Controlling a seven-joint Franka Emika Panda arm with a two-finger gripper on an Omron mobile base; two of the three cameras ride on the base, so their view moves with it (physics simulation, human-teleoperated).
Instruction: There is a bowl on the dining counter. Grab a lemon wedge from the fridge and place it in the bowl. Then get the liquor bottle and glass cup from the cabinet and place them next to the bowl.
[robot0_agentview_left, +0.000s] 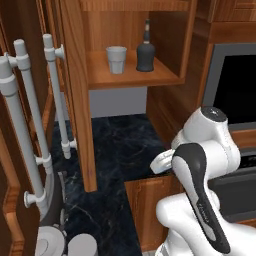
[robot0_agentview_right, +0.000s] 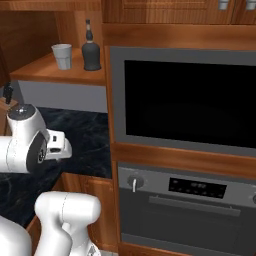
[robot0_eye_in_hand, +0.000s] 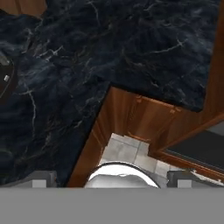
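My pincer (robot0_eye_in_hand: 112, 181) points down at the black countertop (robot0_eye_in_hand: 109, 48), jaws fully apart and empty. Well above and beyond it, on the open cabinet (robot0_agentview_left: 130, 75) shelf, stand the glass cup (robot0_agentview_left: 116, 59) and beside it the liquor bottle (robot0_agentview_left: 145, 55). I judge both rigid, slippery and breakable; grip the bottle low on its wide body.
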